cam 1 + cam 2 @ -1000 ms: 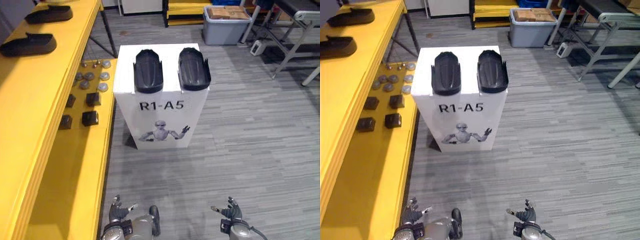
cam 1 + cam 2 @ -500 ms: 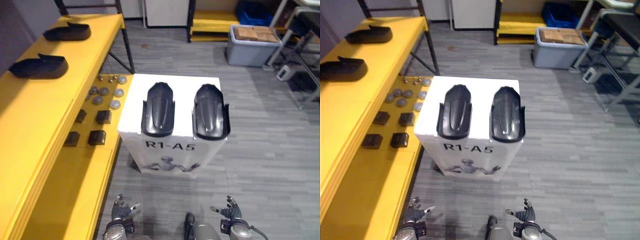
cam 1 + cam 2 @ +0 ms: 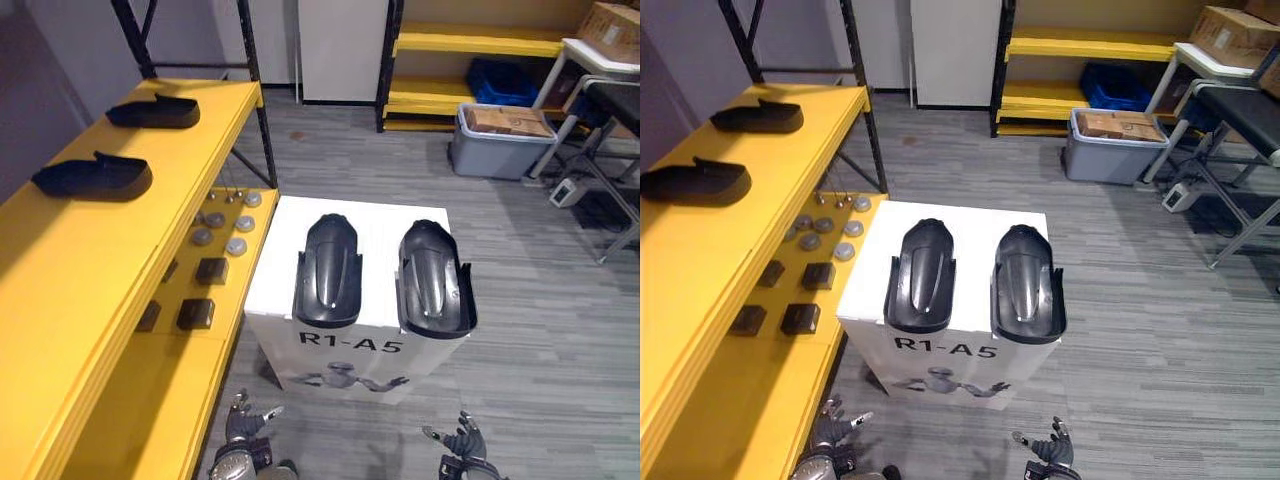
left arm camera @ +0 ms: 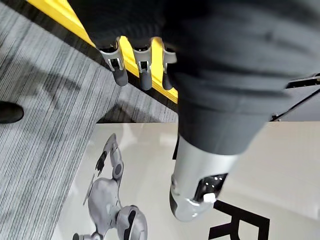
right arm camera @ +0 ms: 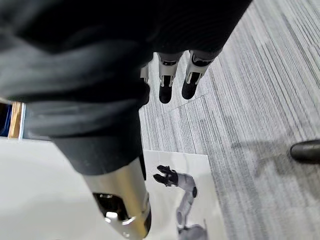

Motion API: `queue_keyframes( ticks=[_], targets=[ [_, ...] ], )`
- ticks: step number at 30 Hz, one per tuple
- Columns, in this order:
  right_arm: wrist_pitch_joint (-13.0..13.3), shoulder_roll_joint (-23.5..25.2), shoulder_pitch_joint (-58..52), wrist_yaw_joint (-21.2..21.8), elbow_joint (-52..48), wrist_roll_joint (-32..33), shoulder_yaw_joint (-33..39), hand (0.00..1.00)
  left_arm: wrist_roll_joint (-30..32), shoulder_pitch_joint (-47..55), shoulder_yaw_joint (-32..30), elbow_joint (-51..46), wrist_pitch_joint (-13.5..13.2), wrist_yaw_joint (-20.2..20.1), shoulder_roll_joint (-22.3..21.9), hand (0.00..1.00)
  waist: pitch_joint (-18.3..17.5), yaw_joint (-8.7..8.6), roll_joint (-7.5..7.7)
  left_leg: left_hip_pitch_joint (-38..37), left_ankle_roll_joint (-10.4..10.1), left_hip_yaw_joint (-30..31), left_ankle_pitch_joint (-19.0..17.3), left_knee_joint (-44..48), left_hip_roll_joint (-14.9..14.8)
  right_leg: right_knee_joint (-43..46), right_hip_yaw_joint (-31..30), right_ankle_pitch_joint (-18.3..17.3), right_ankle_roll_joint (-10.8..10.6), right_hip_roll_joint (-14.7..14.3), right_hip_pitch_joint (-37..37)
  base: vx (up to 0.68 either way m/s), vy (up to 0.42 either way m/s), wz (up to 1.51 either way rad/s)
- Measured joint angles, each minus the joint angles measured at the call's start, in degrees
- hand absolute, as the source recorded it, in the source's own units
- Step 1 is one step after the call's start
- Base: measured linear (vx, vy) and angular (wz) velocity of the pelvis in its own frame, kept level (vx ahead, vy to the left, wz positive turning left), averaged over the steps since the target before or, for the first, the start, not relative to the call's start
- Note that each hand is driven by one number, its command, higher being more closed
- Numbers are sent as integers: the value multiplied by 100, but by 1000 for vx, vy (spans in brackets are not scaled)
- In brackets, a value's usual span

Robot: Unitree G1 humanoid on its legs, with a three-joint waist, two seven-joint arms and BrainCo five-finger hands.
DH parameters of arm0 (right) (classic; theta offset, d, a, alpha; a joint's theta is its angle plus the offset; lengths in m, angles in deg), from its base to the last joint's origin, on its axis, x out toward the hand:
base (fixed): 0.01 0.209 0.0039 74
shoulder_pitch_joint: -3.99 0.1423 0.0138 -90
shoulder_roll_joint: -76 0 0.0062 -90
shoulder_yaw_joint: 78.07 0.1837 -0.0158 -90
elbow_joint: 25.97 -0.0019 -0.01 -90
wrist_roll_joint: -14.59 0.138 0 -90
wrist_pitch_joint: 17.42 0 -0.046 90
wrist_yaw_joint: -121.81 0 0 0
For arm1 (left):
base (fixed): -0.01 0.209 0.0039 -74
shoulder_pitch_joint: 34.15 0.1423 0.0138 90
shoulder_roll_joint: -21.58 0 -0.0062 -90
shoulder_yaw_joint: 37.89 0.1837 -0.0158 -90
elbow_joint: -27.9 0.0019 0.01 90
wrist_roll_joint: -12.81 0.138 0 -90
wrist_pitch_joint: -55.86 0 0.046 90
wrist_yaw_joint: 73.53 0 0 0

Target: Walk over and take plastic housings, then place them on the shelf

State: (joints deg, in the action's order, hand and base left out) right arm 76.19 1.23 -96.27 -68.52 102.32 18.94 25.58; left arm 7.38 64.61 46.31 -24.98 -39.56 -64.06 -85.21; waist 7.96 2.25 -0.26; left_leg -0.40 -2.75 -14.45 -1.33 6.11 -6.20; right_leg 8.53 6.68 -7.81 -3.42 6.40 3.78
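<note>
Two black plastic housings lie side by side on top of a white box (image 3: 290, 245), the left housing (image 3: 327, 271) and the right housing (image 3: 434, 278). Two more black housings (image 3: 93, 177) (image 3: 153, 112) rest on the yellow shelf (image 3: 70, 260) to the left. My left hand (image 3: 240, 425) hangs low in front of the box with relaxed, spread fingers (image 4: 142, 62). My right hand (image 3: 463, 443) hangs low at the right, fingers (image 5: 167, 77) also straight. Both hands hold nothing and are well short of the housings.
On the shelf's lower yellow level (image 3: 190, 370) lie several grey discs (image 3: 222, 230) and small black blocks (image 3: 197, 313). A black shelf post (image 3: 258, 100) stands behind. Farther back right are a grey bin (image 3: 500, 140) with a cardboard box, yellow racks and metal table legs (image 3: 605, 200).
The whole picture has shifted: the white box with the two housings now sits lower and larger in view, nearer to me. Both hands remain low and empty.
</note>
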Motion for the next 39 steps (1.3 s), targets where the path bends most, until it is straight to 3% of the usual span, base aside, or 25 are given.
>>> queue_keyframes(
  ticks=[5, 11, 15, 18, 24, 28, 32, 39],
  targets=[
    [0, -173, -88, -82, -1137, 207, 444, 0, 4, 62, -8, 3, 13, -24, 135, 0, -22, -73, 20, -235, -56, -204, 172, -523, 13, -26, -218, 0, 2, -98, -103, 61, 2, -22],
    [1, -883, -63, -224, -2837, -19, 988, 0, 8, 287, 1, 3, 13, -95, 199, 0, -105, -170, 53, -314, -60, -432, 175, -703, 18, -35, -630, 5, 6, -170, -280, 69, 8, -28],
    [8, -1153, 226, -223, -3409, -361, 980, 0, 9, 505, 66, 5, 8, -118, 341, 0, -155, -328, 58, -335, -60, -437, 175, -762, 14, -26, -879, 47, 6, -210, -378, 42, -9, -26],
    [16, -1481, 491, -209, -3508, -558, 638, 0, 9, 552, 138, 9, 3, -162, 353, 0, -158, -321, 52, -335, -60, -429, 175, -762, 3, -33, -1055, 175, -12, -237, -455, -9, 5, -27],
    [146, -1734, 1109, -82, -3371, -706, -179, 0, 10, 553, 320, 34, -16, -283, 397, 0, -165, -281, 38, -234, -57, -289, 174, -761, 58, -292, -1078, 417, -80, -178, -467, -67, 41, -5],
    [153, -1744, 1547, -16, -2676, -819, -635, 0, 9, 546, 508, 210, -35, -301, 444, 0, -171, -140, -36, -100, 28, -40, 257, -777, 165, -395, -934, 422, -93, -79, -503, -109, 43, 22],
    [130, -1751, 1826, 2, -2183, -945, -965, 0, 9, 613, 513, 285, -34, -309, 424, 0, -178, -132, -79, -98, 61, 225, 463, -1039, 213, -420, -749, 425, -98, -62, -502, -71, 16, 30],
    [-246, -1650, 2689, -111, -977, -1826, -1179, 0, 4, 630, 514, 302, -57, -288, 419, 0, -169, -53, -99, -90, 76, 369, 554, -1104, 232, -624, -605, 545, -99, -64, -382, -1, 9, 7]
  ],
)
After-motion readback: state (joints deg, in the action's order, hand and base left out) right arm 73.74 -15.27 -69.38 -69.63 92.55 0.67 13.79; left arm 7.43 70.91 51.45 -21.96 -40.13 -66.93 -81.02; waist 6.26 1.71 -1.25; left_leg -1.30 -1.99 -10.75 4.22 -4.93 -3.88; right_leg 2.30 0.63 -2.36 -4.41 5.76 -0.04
